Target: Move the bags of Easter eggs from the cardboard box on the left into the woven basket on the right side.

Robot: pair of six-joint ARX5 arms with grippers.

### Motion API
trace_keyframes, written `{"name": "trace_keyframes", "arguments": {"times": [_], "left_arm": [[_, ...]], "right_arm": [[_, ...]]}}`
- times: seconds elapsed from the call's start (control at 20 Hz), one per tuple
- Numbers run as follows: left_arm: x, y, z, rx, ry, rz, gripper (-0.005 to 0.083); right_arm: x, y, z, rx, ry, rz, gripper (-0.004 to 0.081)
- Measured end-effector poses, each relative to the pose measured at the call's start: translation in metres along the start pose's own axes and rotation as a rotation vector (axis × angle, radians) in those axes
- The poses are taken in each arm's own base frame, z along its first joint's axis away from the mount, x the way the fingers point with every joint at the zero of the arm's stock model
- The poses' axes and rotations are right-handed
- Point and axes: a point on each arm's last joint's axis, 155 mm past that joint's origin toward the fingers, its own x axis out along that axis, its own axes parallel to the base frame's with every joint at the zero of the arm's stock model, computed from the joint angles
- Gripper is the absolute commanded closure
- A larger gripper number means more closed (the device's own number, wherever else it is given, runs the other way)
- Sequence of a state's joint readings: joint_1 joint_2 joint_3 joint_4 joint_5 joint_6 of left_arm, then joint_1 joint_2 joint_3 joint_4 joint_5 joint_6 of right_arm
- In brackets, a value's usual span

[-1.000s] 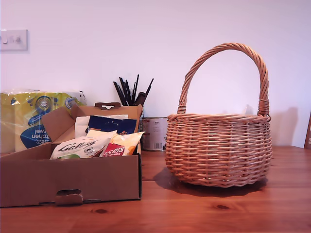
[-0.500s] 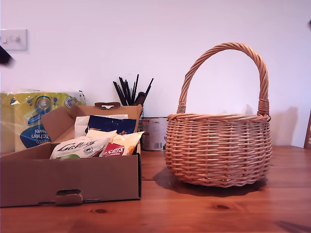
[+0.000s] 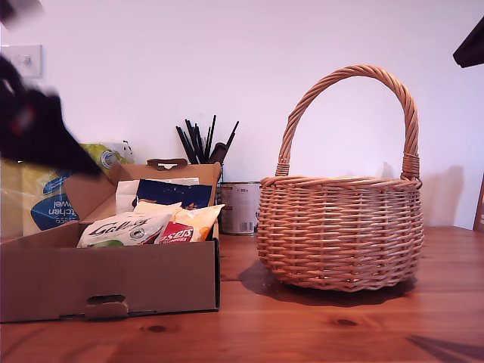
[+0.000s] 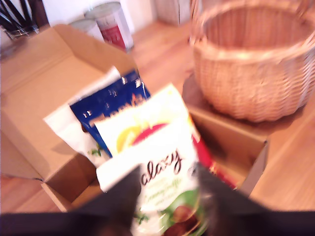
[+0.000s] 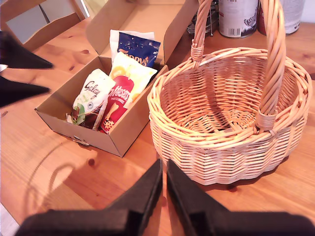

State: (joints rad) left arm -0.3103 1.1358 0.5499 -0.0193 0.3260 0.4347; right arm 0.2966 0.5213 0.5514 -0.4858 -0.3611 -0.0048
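My first gripper (image 4: pixel 165 196) hangs over the cardboard box (image 3: pixel 113 280), its fingers spread apart with nothing between them — the white Galaxy bag (image 4: pixel 162 184) lies just below. In the exterior view this arm is only a dark blur at the left, in front of the yellow-and-blue towel pack (image 3: pixel 45 204). The Maltesers bag (image 3: pixel 189 224) and the dark blue Terry's bag (image 3: pixel 174 194) also lie in the box. My second gripper (image 5: pixel 164 189) hovers high over the table (image 3: pixel 302 325) before the woven basket (image 3: pixel 340 231), jaws nearly together and probably empty. The basket holds nothing — its tall handle (image 5: pixel 273 64) arches across the mouth. Behind, between box and basket, stand a metal tin (image 3: pixel 240 208) and a pot of dark utensils (image 3: pixel 203 144).
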Motion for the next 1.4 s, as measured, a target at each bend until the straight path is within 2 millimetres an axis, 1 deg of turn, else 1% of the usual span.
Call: {"name": "trace_keyframes", "arguments": {"times": [0.1, 0.25, 0.35, 0.45, 0.55, 0.65, 0.75, 1.05, 1.15, 1.25, 1.4], "left_arm": [[0.012, 0.013, 0.004, -0.008, 0.027, -0.002, 0.0155], [0.022, 0.041, 0.026, -0.043, 0.037, -0.013, 0.0155], [0.029, 0.057, 0.034, -0.092, 0.053, -0.058, 0.0155], [0.043, 0.069, 0.028, -0.159, 0.101, -0.119, 0.0155], [0.057, 0.074, 0.015, -0.229, 0.16, -0.18, 0.0155], [0.067, 0.069, 0.001, -0.283, 0.231, -0.237, 0.0155], [0.071, 0.063, -0.009, -0.289, 0.283, -0.28, 0.0155], [0.065, 0.045, -0.031, -0.333, 0.385, -0.346, 0.0174], [0.061, 0.037, -0.032, -0.357, 0.398, -0.379, 0.0182], [0.055, 0.027, -0.033, -0.39, 0.412, -0.422, 0.0225], [0.049, 0.015, -0.028, -0.429, 0.404, -0.483, 0.0294]], "right_arm": [[0.0, 0.0, 0.0, 0.0, 0.0, 0.0, 0.0783], [0.0, 0.0, 0.0, 0.0, 0.0, 0.0, 0.0783], [0.0, 0.0, 0.0, 0.0, 0.001, 0.0, 0.0783], [0.0, 0.0, 0.0, 0.0, 0.001, 0.0, 0.0783], [0.0, 0.0, 0.0, 0.0, 0.001, 0.0, 0.0783], [0.0, 0.0, 0.0, 0.0, 0.001, 0.0, 0.0783], [0.0, 0.0, 0.0, 0.001, 0.001, 0.0, 0.0783], [0.0, 0.0, 0.0, 0.0, 0.001, 0.0, 0.0783], [0.0, 0.0, 0.0, 0.0, 0.001, 0.0, 0.0783], [0.0, 0.0, 0.0, 0.001, 0.001, 0.0, 0.0783], [0.0, 0.0, 0.0, 0.0, 0.001, 0.0, 0.0783]]}}
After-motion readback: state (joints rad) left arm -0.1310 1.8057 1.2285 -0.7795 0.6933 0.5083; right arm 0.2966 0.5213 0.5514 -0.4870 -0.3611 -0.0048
